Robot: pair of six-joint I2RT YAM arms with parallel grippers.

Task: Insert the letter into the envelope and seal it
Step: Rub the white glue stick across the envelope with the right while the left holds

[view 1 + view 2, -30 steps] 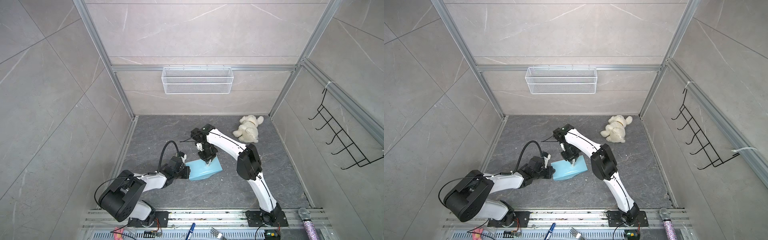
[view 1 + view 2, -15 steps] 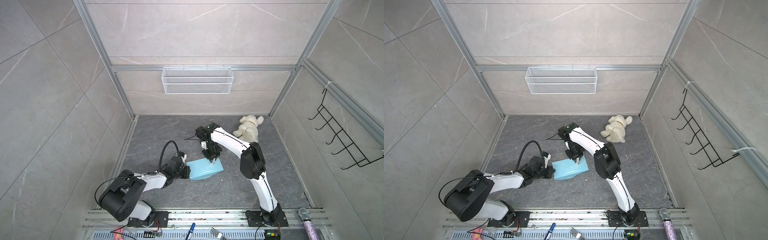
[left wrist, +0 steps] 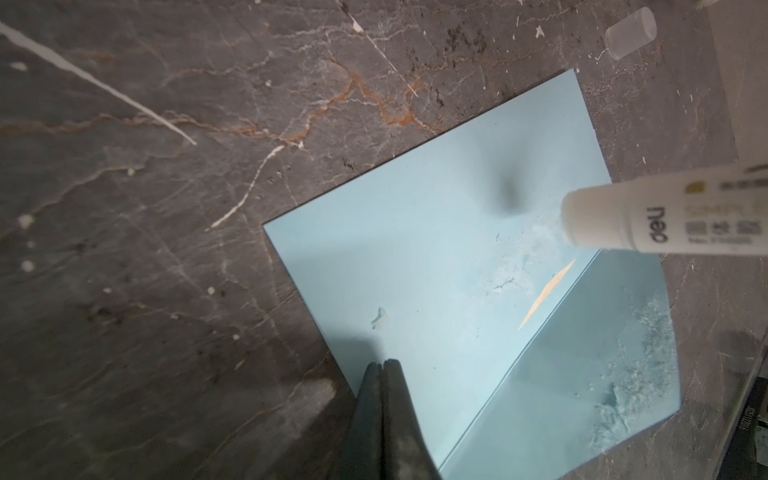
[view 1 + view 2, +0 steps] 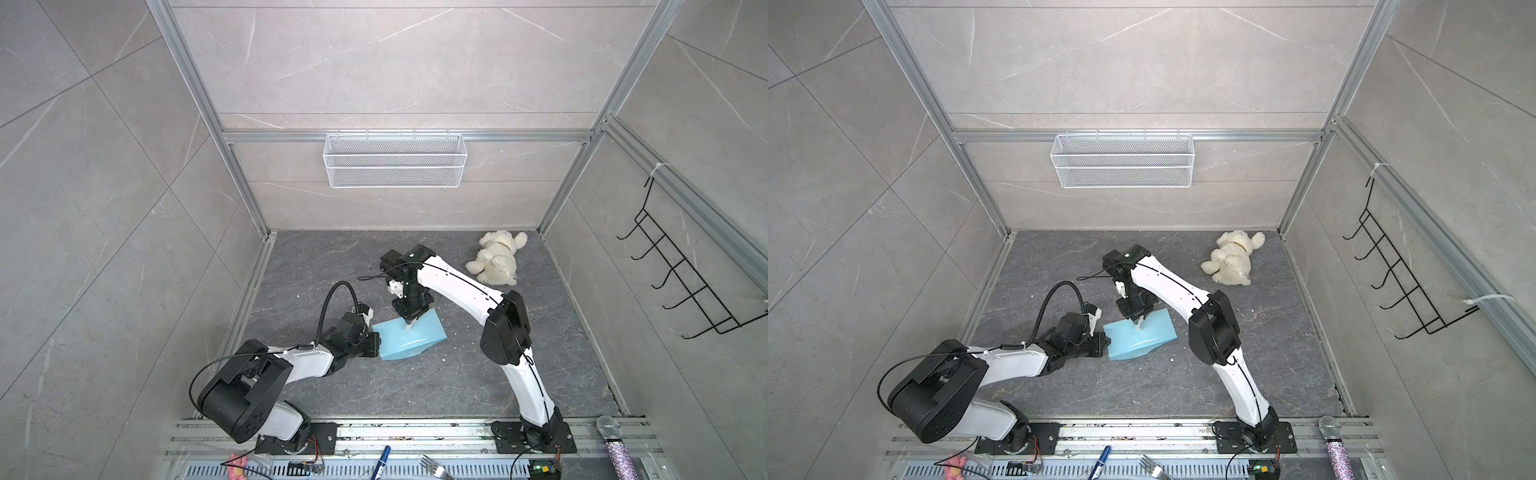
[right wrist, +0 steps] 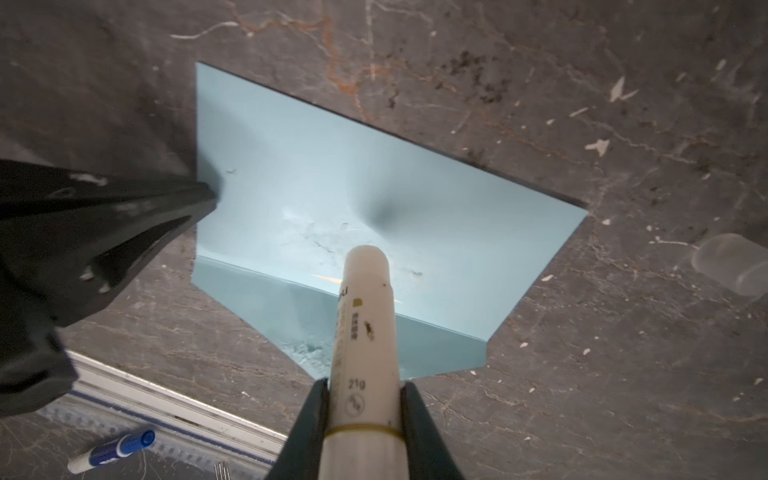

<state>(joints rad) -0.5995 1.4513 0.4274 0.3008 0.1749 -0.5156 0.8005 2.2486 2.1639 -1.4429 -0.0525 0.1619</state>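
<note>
Blue envelope (image 4: 409, 340) flat on desk (image 4: 457, 374), flap open; letter (image 3: 546, 293) inside, tan sliver at mouth. L tool (image 3: 382, 368) closed, tips on envelope edge. R tool (image 5: 363, 386) clamps glue stick (image 5: 365, 316), tip nr flap crease.

**Two high, two close**

Looking steeply down from high above the front rail (image 4: 415, 432) in both top views, far off, same whole scene. Looking down from each wrist, near, onto the envelope (image 3: 415, 270) and glue stick (image 5: 365, 332), shared by all four.
</note>
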